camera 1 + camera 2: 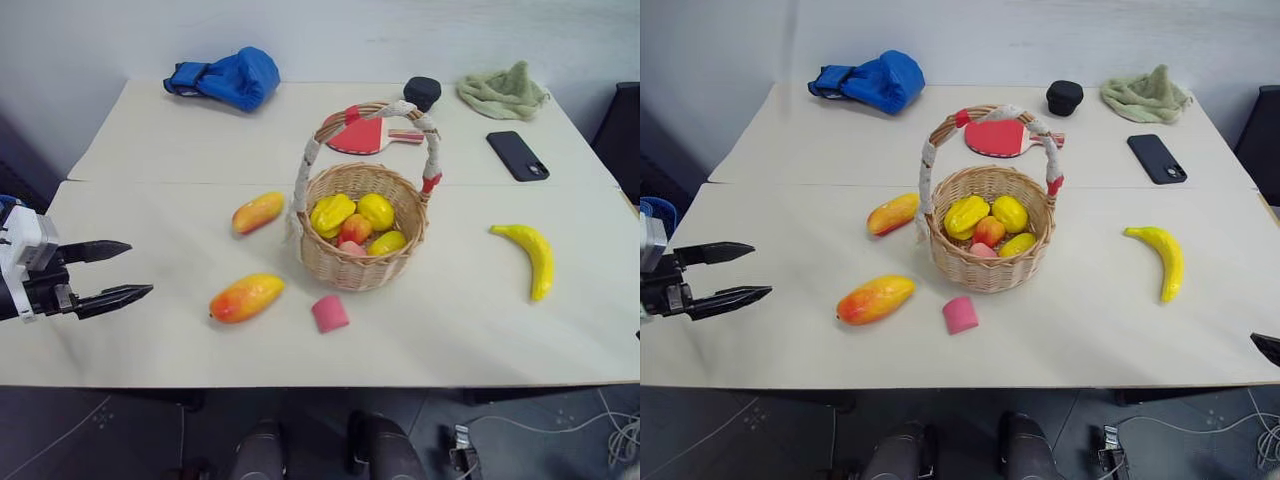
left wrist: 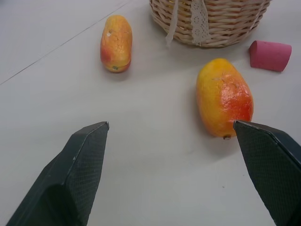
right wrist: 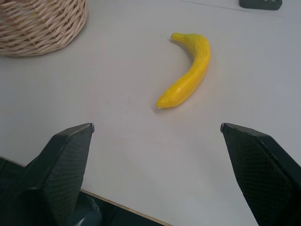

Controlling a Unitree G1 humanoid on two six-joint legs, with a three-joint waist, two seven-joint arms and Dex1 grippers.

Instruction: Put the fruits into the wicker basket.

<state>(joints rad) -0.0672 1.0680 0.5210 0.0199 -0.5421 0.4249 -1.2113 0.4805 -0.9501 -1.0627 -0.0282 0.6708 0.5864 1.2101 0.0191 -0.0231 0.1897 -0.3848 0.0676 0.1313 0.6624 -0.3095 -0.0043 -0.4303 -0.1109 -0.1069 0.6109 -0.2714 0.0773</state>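
The wicker basket (image 1: 345,268) stands mid-table and holds several yellow and orange toy fruits. Left of it lie two mangoes, one by its wall (image 1: 258,212) and one nearer the front (image 1: 247,297). A pink chunk (image 1: 330,313) rests in front of the basket, and a banana (image 1: 530,258) lies to its right. My left gripper (image 1: 140,268) hovers open at the table's left edge, pointing toward the nearer mango (image 2: 224,97), well short of it. My right gripper (image 3: 156,125) is open over the front right edge, with the banana (image 3: 186,70) ahead of it.
At the back of the table are a blue boxing glove (image 1: 225,77), a red paddle (image 1: 362,135) behind the basket, a small black object (image 1: 422,92), a green cloth (image 1: 503,90) and a black phone (image 1: 517,155). A seam (image 1: 180,182) runs across the table.
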